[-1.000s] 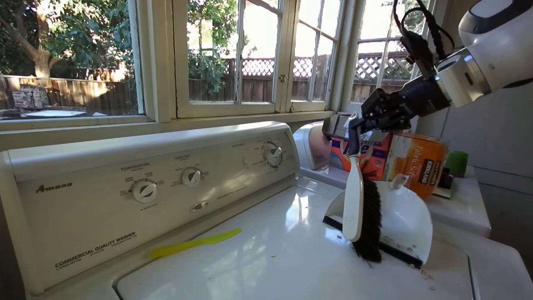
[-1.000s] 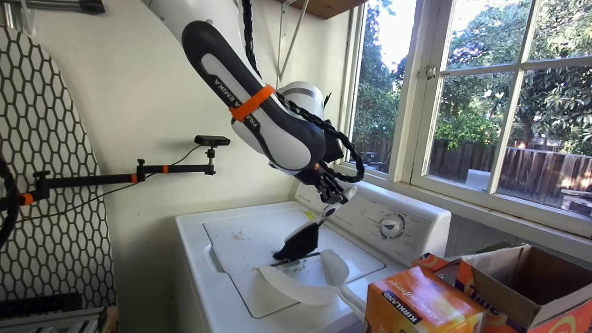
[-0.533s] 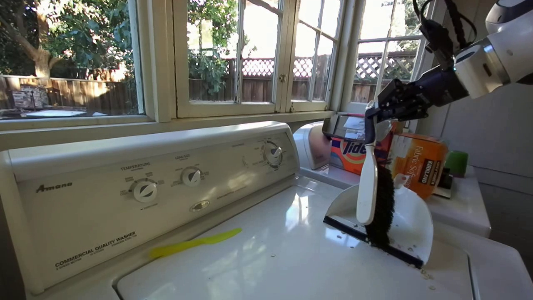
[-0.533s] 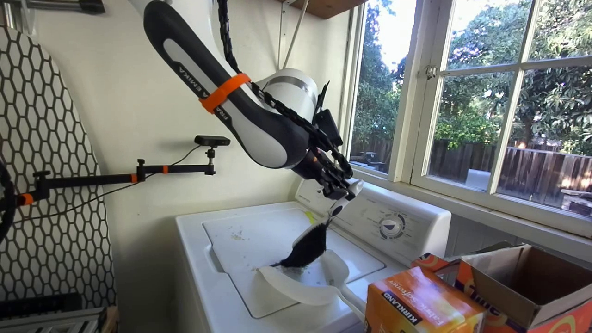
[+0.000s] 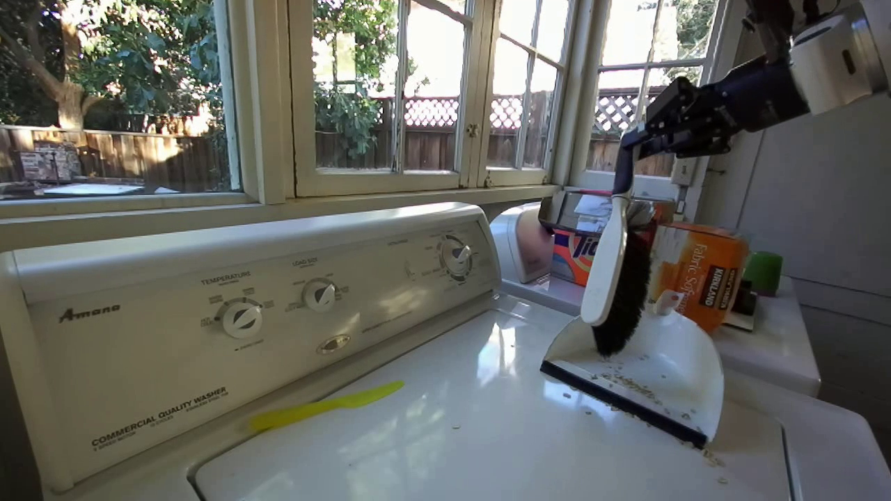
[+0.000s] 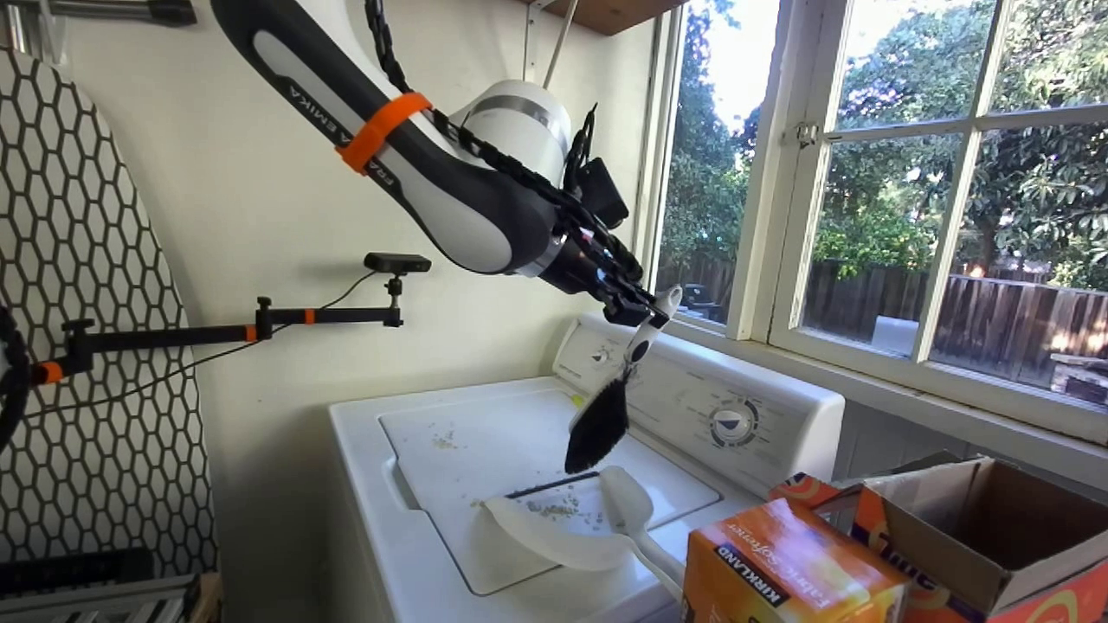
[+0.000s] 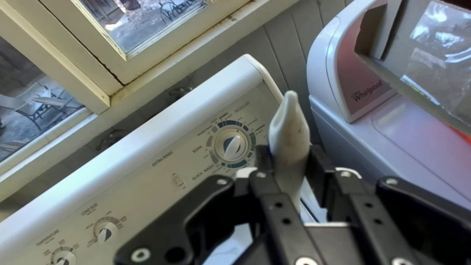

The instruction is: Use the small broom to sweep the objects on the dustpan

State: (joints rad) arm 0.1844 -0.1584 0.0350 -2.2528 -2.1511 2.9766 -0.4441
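Your arm (image 6: 450, 221) runs out past the edge in both exterior views. In an exterior view the broom (image 5: 607, 268) blocks part of the dustpan (image 5: 688, 356) and much of the front of the detergent box (image 5: 572, 259). The wrist view gives you the end of the broom's handle, with the bristles out of sight. In an exterior view the softener box (image 6: 770, 562), cut off at the bottom, covers the end of the dustpan's handle. The green thing (image 5: 763, 273) near that box is hard to make out.

Half a second ago your bristles were down at the dustpan's black lip; now you have the broom raised, its head hanging tilted above the dustpan. Your arm has drawn upward with it. The lip lies uncovered, and you can see a scatter of bits (image 5: 630, 384) just behind it, where the bristles were in the way. The dustpan has stayed put.

Your tool (image 7: 290, 160) is clamped on the broom's handle, a finger pressed to each side. The dustpan sits on the washer (image 6: 511, 415) with the bits inside, too small for you to identify. Stray bits lie on the washer too, some just beside a corner of the lip and a patch well apart. The detergent box is open-topped and shows you brown inner walls; you cannot tell what is at its bottom. The softener box hides its contents. The yellow knife (image 5: 326, 407) lies well apart from the dustpan.
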